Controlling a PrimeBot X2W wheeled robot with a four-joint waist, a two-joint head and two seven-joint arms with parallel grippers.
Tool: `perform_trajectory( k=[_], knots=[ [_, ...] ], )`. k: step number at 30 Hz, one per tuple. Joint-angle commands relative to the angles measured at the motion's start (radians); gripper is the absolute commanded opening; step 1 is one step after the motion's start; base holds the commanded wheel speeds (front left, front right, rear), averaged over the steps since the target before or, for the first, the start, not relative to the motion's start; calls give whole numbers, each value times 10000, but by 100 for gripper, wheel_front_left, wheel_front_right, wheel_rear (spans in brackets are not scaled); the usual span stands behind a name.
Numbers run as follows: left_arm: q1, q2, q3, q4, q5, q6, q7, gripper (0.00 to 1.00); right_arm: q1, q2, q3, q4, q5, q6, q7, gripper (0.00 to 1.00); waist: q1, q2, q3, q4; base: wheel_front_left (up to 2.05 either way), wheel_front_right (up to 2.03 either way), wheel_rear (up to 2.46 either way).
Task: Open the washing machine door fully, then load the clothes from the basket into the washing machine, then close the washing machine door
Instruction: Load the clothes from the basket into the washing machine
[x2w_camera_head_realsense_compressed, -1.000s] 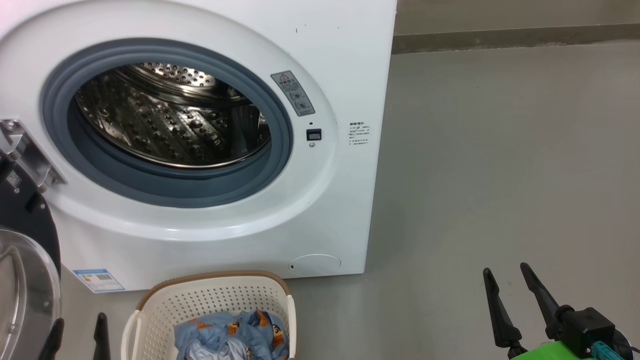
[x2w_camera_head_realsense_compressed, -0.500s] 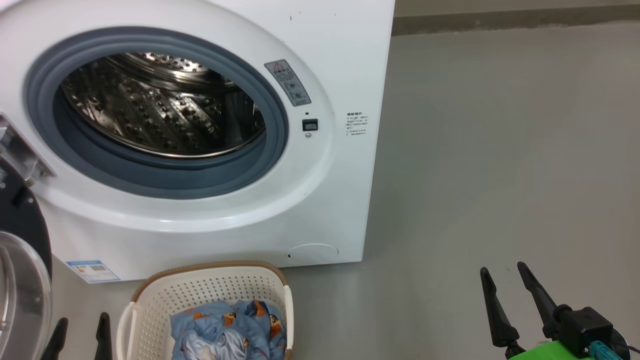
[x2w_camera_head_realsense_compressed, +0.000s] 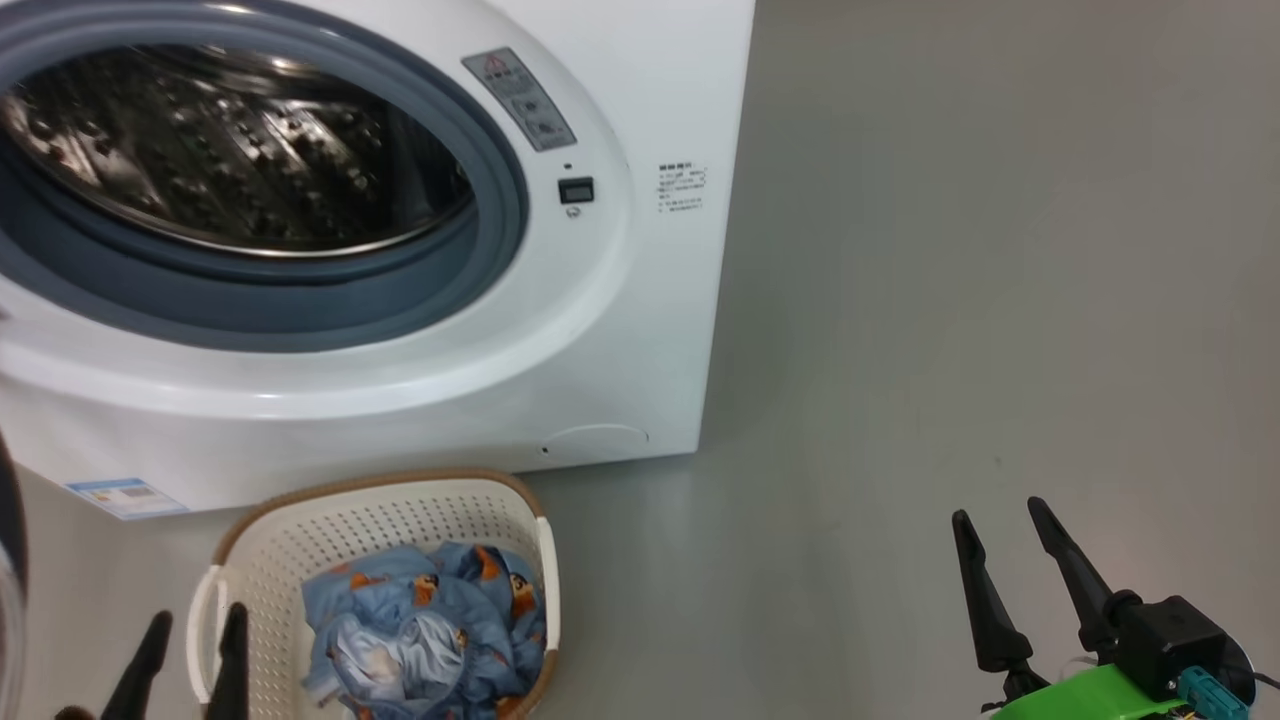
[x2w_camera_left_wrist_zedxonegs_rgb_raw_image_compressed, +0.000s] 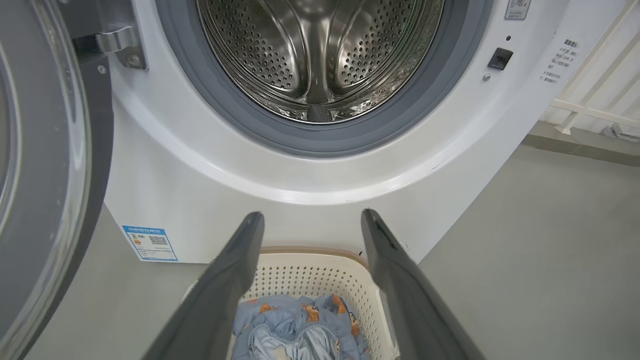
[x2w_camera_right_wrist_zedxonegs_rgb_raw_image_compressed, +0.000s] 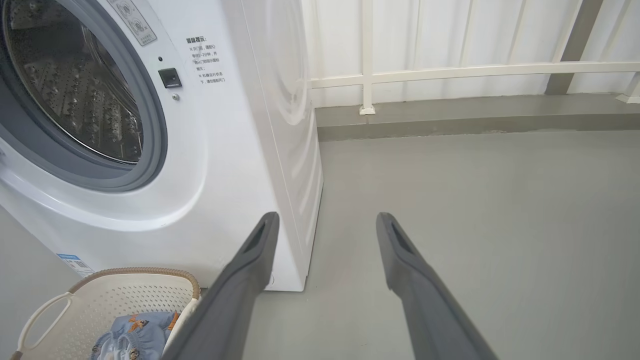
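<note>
Left jaws apart, right jaws apart, clothes (x2w_camera_head_realsense_compressed: 420, 620) bundled inside basket (x2w_camera_head_realsense_compressed: 370, 525)

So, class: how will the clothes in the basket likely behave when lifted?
The clothes lie crumpled in folds, so probably floppy, draping when lifted. Tangled together in the basket, several may rise at once. Thin cloth, likely light.
</note>
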Motion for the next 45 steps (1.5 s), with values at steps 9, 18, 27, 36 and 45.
perform_trajectory(
  k=[9,18,27,36,45],
  knots=[
    [-1356,1447,-1491,440,-1043,-19,-57,100,-457,-52,441,-840,56,62,-74,100,0,-1,1868,-721,0,0,0],
    [-2244,2626,-2750,1042,-1943,-19,-57,100,-465,-52,551,-1428,286,62,-74,100,0,-1,3428,-1296,0,0,0],
    [-3187,3662,-3660,1415,-2824,-19,-57,100,-602,-52,942,-1274,376,62,-74,100,0,-1,4876,-1570,0,0,0],
    [-4258,4405,-4934,1744,-3955,-19,-57,100,-1079,-52,1321,-756,488,62,-74,100,0,-1,6276,-1468,0,0,0],
    [-4989,5007,-5821,1918,-4720,-19,-57,100,-1348,-52,1557,-854,625,62,-74,100,0,-1,7152,-1698,0,0,0]
  ],
)
